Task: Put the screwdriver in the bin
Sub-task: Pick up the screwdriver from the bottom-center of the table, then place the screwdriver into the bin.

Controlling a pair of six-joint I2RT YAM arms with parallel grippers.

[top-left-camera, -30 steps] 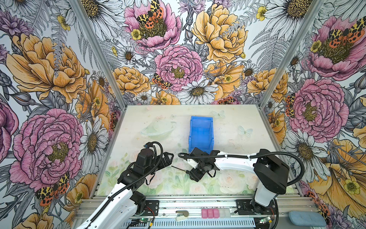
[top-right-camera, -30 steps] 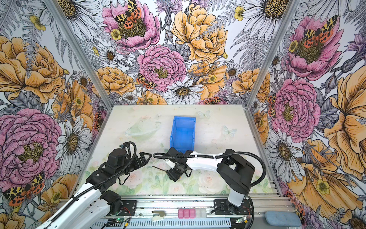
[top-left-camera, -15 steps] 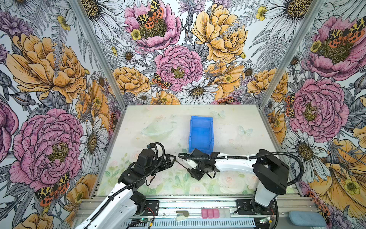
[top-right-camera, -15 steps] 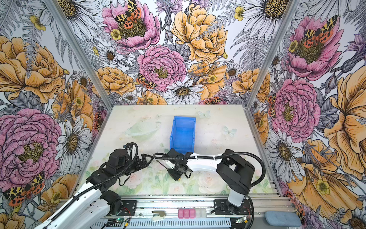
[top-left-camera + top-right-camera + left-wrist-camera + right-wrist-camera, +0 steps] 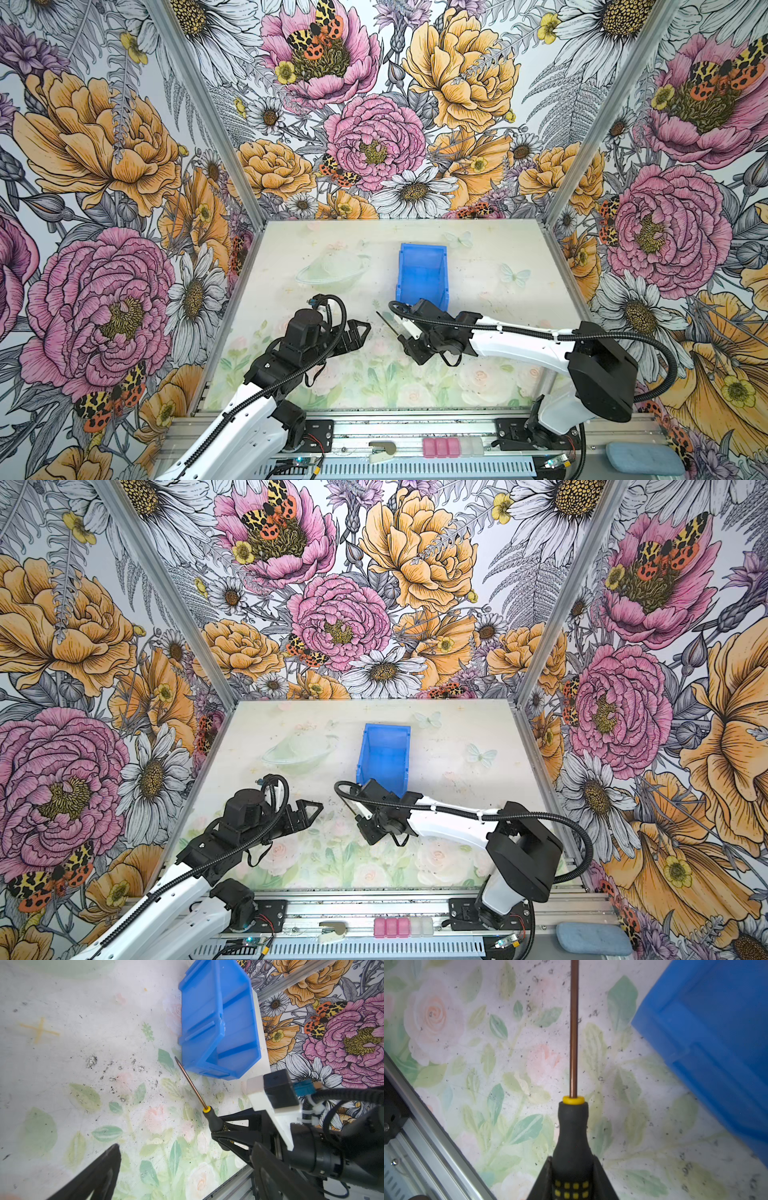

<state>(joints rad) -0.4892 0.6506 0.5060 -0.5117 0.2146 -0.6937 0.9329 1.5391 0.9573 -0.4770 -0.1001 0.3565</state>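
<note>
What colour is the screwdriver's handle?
Black, with small yellow squares and a yellow collar at the shaft; the screwdriver shows best in the right wrist view.

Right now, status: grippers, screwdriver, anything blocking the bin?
Right gripper shut on screwdriver handle, shaft pointing out ahead. Left gripper open, empty, off to the side. Bin empty, beside the shaft tip; nothing in the way.

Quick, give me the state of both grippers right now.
Left gripper: open, holding nothing.
Right gripper: shut on the screwdriver, gripping its black handle; the shaft points past the bin, to the left of it.
</note>
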